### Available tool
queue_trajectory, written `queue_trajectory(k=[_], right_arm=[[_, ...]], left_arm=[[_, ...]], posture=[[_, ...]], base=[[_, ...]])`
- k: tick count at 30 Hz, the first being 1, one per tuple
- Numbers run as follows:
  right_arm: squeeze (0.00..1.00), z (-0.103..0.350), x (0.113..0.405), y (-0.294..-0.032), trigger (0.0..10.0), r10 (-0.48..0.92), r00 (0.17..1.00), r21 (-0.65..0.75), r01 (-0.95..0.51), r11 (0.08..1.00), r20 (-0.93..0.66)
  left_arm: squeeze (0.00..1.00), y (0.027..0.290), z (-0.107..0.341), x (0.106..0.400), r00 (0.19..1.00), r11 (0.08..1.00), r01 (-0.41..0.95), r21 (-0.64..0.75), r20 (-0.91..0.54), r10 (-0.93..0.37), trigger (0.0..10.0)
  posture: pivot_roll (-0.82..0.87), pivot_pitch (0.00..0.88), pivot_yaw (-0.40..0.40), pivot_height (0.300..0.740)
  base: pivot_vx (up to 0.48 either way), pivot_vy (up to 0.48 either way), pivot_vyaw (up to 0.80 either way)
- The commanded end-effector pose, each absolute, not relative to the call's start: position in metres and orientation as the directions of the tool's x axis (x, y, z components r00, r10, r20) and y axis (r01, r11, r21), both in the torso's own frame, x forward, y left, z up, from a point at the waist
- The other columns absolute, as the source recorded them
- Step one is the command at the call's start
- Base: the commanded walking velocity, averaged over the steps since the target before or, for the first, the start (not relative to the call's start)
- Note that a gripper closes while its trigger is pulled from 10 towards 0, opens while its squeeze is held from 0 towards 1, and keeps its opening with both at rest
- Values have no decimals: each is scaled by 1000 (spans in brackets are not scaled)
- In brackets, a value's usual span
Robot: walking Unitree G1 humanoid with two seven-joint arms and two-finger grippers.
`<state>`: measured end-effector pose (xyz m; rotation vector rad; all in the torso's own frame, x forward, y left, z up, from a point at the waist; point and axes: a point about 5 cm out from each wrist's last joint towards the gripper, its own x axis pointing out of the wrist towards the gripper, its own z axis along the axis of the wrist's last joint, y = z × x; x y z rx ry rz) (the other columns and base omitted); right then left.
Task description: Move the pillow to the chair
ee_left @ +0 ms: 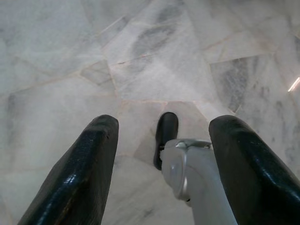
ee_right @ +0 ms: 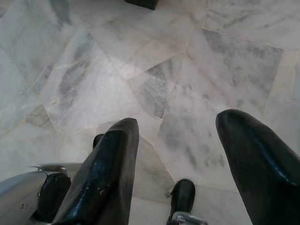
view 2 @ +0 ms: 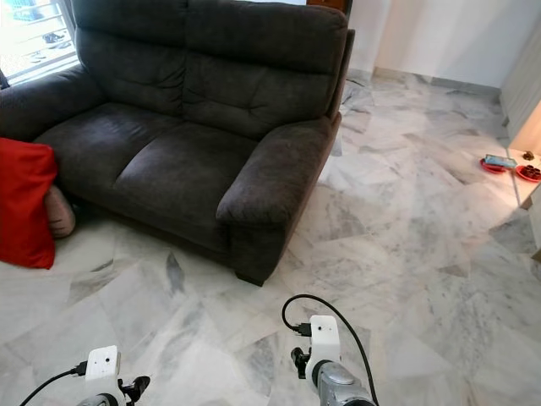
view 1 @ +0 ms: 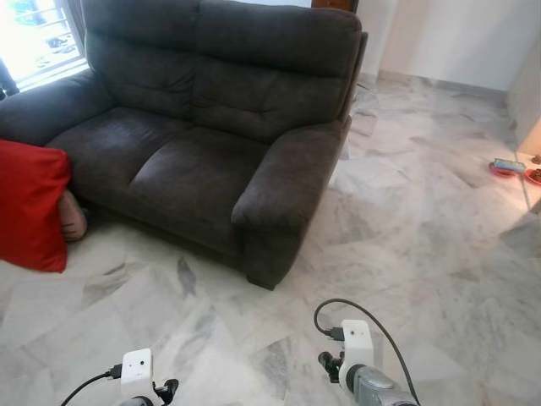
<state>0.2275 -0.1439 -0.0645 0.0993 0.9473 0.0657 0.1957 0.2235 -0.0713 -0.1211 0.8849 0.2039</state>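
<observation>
Hanging low over marble floor (view 1: 406,254): left gripper (ee_left: 161,154), right gripper (ee_right: 176,154), both w/ fingers apart.

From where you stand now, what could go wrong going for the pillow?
1. The red pillow stands on the floor at the far left edge of the head views, partly cut off, so a turn could lose it.
2. It leans against the sofa, beside its left armrest, leaving little room for an arm.
3. Both grippers, left and right, hang open over the marble floor, far from it.
</observation>
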Motion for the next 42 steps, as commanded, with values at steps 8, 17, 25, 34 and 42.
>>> queue_trajectory(k=[8, 17, 25, 34, 42], right_arm=[[0, -64, 228, -143, 10000, 102, 583, 113, -18, 993, -806], [0, -64, 229, -143, 10000, 101, 584, 112, -18, 994, -806], [0, -64, 229, -144, 10000, 101, 584, 111, -19, 994, -806], [0, -64, 229, -144, 10000, 96, 585, 111, -12, 994, -805], [0, -64, 229, -144, 10000, 96, 585, 116, -4, 993, -806]], left_arm=[[0, 223, -72, 194, 607, 970, -244, -22, -783, 135, 10000], [0, 223, -72, 195, 607, 968, -249, -27, -783, 134, 10000], [0, 222, -72, 195, 608, 968, -251, -28, -783, 135, 10000], [0, 222, -72, 195, 608, 966, -255, -30, -782, 136, 10000], [0, 222, -72, 195, 613, 966, -257, -33, -779, 137, 10000]], posture=[[98, 0, -45, 740], [100, 0, -50, 740], [100, 0, -50, 740], [100, 0, -50, 740], [100, 0, -50, 740]], base=[[0, 305, 0], [0, 305, 0], [0, 303, 0], [0, 303, 0], [0, 313, -300]])
